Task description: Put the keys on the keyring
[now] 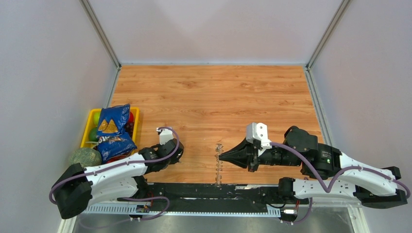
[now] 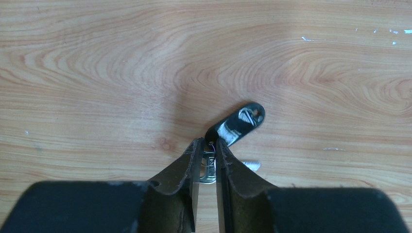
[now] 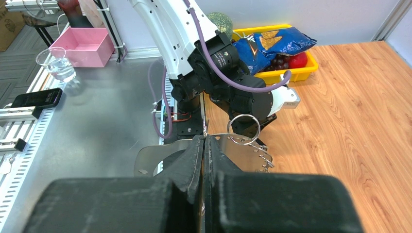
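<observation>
On the pale wood-grain tabletop [image 2: 97,73], the left gripper [image 2: 208,145] is closing on the short silver blade of a tiny key [image 2: 240,120] with a glossy black oblong plastic head. Its fingers hide most of the blade. The right gripper [image 3: 204,141] is clamped on the thin grey metal keyring [image 1: 218,165], which is edge-on from above, its jagged fringe hard to resolve. At far left, a yellow plastic bin [image 1: 92,119] holds a crinkled blue snack bag [image 1: 112,131] and half-covered fruit.
</observation>
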`<state>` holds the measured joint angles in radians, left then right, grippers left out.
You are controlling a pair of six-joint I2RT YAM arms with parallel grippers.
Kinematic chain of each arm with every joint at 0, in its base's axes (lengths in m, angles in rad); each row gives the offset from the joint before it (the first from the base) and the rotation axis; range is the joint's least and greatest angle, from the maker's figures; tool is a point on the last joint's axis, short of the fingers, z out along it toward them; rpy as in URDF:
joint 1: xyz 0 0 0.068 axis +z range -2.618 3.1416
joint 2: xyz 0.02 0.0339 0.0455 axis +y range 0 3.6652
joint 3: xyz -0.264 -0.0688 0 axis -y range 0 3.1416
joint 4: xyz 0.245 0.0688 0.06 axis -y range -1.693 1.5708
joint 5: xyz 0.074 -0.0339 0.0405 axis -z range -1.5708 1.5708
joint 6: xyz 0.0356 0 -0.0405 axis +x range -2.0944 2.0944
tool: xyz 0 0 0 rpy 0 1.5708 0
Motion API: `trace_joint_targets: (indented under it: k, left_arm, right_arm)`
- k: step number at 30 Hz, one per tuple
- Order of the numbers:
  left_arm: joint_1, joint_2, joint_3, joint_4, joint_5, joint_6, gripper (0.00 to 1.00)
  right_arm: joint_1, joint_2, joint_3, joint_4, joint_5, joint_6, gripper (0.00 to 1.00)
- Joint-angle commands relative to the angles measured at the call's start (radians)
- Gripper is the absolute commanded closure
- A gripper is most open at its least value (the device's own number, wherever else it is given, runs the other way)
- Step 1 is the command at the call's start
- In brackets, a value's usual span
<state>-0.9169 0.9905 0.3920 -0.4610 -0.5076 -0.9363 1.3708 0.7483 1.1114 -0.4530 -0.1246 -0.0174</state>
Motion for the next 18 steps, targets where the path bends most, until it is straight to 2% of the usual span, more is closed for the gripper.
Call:
trace_joint_targets:
  k: [1,8,14,18]
  left_arm:
    - [-0.006,-0.023,0.024,-0.005,-0.015,-0.001,0.79]
    - [-0.007,-0.062,0.022,-0.028,-0.019,0.006,0.87]
    - [-0.006,-0.092,0.019,-0.058,-0.032,0.016,0.99]
    - [-0.006,-0.121,0.020,-0.070,-0.030,0.030,1.00]
  right_arm:
    - [-0.004,0.002,0.007,0.055,-0.010,0.007,1.00]
    - [-0.004,0.012,0.008,0.063,-0.017,0.011,1.00]
    - [-0.003,0.020,0.010,0.068,-0.020,0.011,1.00]
    - [-0.004,0.023,0.010,0.072,-0.015,0.011,1.00]
